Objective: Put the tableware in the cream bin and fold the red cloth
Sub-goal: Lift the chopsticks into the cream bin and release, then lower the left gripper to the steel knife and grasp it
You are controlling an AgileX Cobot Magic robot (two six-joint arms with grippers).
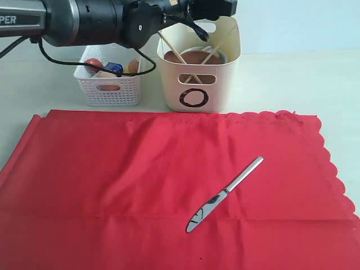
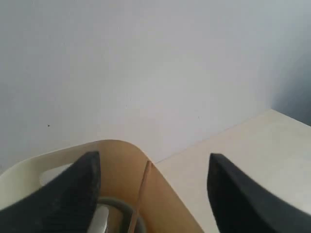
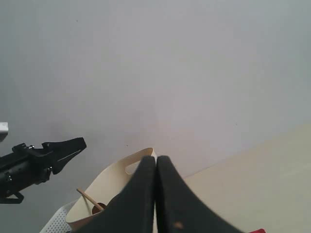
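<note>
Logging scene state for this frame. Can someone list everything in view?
red cloth: 1, bright red, spread flat over the near table, scalloped on the right
knife: 1, silver, lying diagonally on the cloth
cream bin: 1, cream with black ring mark, behind the cloth's far edge
chopsticks: 2, pale wood, leaning inside the bin
brown dish: 1, brown, inside the bin, partly hidden
lattice basket: 1, white, left of the bin
food items: count unclear, red-orange, in the basket
table: 1, cream, under everything
left arm: 1, black, over basket and bin
left fingers: 2, black, apart, above the bin
right fingers: 2, black, pressed together, empty
</note>
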